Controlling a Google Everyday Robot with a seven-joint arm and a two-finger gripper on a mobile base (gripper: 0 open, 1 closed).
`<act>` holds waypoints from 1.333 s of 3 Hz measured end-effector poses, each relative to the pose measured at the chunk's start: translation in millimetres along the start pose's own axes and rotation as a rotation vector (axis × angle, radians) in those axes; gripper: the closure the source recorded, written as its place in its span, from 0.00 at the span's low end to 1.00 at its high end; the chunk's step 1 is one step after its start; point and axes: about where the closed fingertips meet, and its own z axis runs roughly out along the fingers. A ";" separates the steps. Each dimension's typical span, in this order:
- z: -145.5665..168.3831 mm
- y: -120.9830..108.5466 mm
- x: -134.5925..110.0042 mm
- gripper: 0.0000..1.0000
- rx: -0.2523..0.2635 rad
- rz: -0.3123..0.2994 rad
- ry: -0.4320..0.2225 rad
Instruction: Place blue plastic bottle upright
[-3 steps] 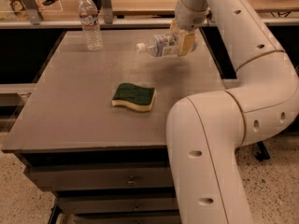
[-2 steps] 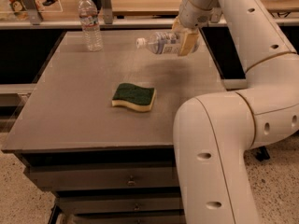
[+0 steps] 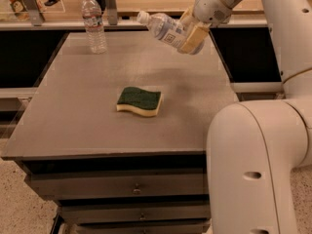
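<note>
- At the far left of the grey table [image 3: 73, 116] we see a water bottle [image 3: 94, 26] standing upright with its cap on. It has a narrow red-and-white label.
- Under the table's front edge we see drawers [image 3: 136, 186].
- Near the middle of the table lies a sponge [image 3: 139, 101], flat, green side up and yellow beneath. It is well apart from both bottles.
- Above the far right part of the table, the blue bottle [image 3: 163, 27] is in the air and does not touch the top. It is tilted, with its white cap [image 3: 142, 17] pointing up and to the left and its base lower, toward the right.
- The gripper [image 3: 189, 30] is clamped on the blue bottle's lower body. We see a tan finger [image 3: 196, 37] pressed against the side facing us.
- The white arm [image 3: 282, 28] reaches in from the upper right, and a large segment of it fills the lower right foreground.
</note>
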 end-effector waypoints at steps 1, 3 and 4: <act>-3.0 6.3 -13.3 1.00 0.019 0.110 -0.152; 17.6 16.3 -18.9 1.00 0.076 0.200 -0.389; 35.7 22.5 -18.3 1.00 0.093 0.196 -0.485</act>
